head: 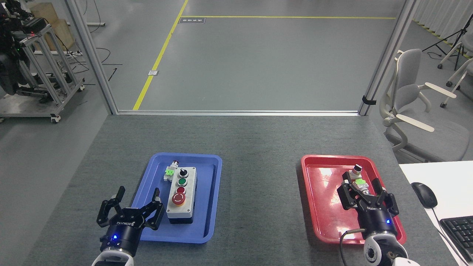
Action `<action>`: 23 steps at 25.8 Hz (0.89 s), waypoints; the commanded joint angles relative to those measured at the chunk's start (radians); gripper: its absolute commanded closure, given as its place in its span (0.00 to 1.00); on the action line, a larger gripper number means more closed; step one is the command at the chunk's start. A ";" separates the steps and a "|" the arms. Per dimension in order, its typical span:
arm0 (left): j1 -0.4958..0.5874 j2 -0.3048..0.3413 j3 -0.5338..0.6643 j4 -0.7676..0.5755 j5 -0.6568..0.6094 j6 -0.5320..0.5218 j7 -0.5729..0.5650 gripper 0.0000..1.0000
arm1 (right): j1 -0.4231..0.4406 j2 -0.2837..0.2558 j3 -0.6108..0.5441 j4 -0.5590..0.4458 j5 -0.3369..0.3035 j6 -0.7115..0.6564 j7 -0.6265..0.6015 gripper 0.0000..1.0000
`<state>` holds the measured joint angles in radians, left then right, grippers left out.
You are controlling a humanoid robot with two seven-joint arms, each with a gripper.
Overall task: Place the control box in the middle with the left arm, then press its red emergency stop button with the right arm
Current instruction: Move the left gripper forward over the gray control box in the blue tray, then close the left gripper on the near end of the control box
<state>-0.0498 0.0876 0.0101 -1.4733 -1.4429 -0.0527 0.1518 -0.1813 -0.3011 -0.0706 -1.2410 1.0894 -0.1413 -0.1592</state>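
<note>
The light-grey control box [181, 195] lies lengthwise in the blue tray [210, 199]. On its top run a black knob, a green button, a small red button and the big red emergency stop button [178, 199] nearest me. My left gripper [130, 207] is open at the tray's near-left corner, just left of the box and apart from it. Over the red tray [321, 199], my right gripper [366, 192] stands open, its fingers by a small white switch part [359, 181] in the image; contact is unclear. The bare middle [258, 192] of the dark-grey tabletop lies between the trays.
A small white switch part with a green tab [170, 172] rests against the box's far-left corner in the blue tray. A white desk with a mouse [424, 194] and keyboard [458, 232] stands at the right. An office chair [414, 111] sits beyond the table's right edge.
</note>
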 commanded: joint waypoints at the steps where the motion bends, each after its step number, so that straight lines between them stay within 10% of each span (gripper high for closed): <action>1: 0.001 0.000 -0.039 0.021 -0.002 0.063 0.000 0.01 | -0.001 -0.013 0.000 0.000 -0.002 -0.001 0.000 0.00; 23: -0.111 -0.080 -0.216 0.350 -0.004 0.191 0.104 0.01 | 0.000 -0.055 -0.003 -0.015 -0.008 0.000 -0.011 0.00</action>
<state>-0.1479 0.0111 -0.2050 -1.1714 -1.4502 0.1318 0.2387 -0.1807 -0.3518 -0.0725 -1.2554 1.0828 -0.1401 -0.1661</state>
